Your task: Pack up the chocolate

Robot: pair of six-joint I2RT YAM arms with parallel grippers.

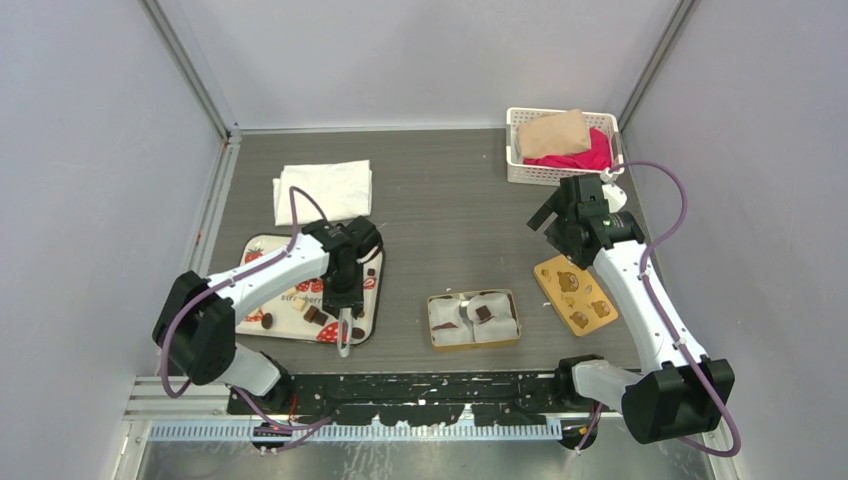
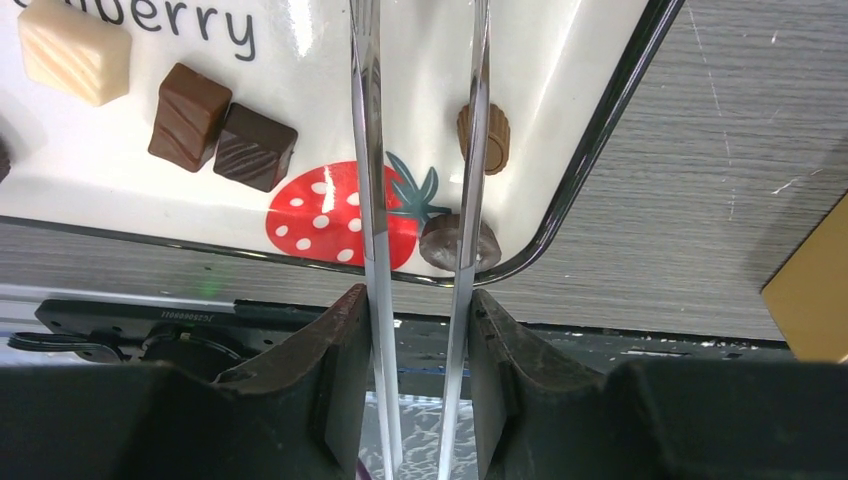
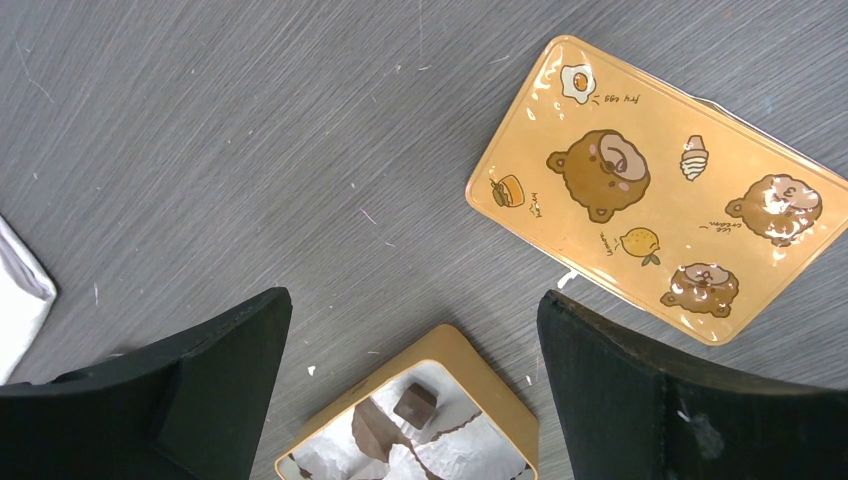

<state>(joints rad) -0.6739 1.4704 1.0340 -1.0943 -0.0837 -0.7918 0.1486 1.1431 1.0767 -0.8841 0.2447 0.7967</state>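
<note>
The left gripper (image 2: 418, 300) pinches metal tweezers (image 2: 365, 150) in its jaws, suited to tiny chocolate (image 2: 460, 243) on the strawberry tray (image 1: 258, 262) at frame left, tips seemingly near a round piece. The right gripper (image 3: 412, 300) has its jaws gaping empty above bare table.

Left white-and-black robot arm (image 1: 270, 275) reaches out from its base and folds at the wrist, so the left two-finger black gripper (image 2: 418, 300) points down and a bit back toward the near edge. Its fingers are pinched in on a pair of thin silver metal tweezers (image 2: 372, 150), whose blades sit close together but not touching. Right white-and-black arm (image 1: 640, 290) stretches forward and up, and the right black gripper (image 3: 408, 300) faces down, fingers spread wide, nothing between them.
</note>
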